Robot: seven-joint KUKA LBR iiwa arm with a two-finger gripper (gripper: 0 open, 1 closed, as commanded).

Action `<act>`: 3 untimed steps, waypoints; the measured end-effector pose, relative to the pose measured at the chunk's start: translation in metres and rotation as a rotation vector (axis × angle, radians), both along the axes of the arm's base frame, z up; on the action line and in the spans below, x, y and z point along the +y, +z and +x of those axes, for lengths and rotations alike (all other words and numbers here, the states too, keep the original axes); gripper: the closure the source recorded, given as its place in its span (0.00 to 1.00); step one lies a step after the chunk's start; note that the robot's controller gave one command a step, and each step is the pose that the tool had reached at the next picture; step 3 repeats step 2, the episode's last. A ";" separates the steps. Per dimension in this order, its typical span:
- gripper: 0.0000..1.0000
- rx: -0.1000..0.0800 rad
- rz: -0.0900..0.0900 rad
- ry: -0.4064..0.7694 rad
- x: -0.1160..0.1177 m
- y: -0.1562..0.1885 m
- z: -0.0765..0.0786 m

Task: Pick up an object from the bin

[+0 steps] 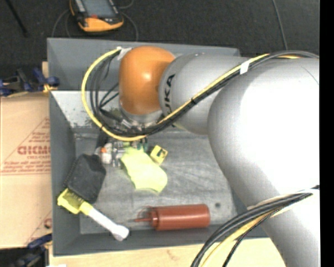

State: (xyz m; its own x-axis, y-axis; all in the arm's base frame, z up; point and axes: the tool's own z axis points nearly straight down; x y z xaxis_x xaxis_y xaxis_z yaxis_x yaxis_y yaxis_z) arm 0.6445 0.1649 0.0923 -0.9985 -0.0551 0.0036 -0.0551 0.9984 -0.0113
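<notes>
Dark flooring surrounds the grey metal bin (64,149), whose floor carries only a few loose things, some of them touching or close together. The arm (256,127) reaches in from the right and bends steeply down. Its orange cover (142,79) and looped cables (92,88) hang over the bin's far left part and screen much of what lies beneath.

The tool (112,152) sits low under that cover, close to the bin floor. Whether it is wide or narrow I cannot tell, since the wrist blocks the view.

Just beside it, towards the near right, lies a pale yellow-green lump (146,174), probably something soft, with a small yellow block (157,154) touching its far edge. A black pad (87,177) lies on the tool's near left. These are the nearest candidates. The lump is likely the one intended, as the tool is at its edge, yet nothing can be said to be held.

Further off, along the near wall, lie a yellow-headed brush (94,211) and a reddish-brown squeeze bottle (179,217), well apart from the tool.
</notes>
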 end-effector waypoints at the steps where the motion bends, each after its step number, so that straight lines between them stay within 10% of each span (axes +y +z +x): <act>1: 1.00 -0.004 0.011 0.061 -0.020 0.038 0.002; 2: 1.00 -0.007 0.012 0.065 -0.004 0.158 -0.012; 3: 1.00 -0.007 0.012 0.065 -0.004 0.158 -0.012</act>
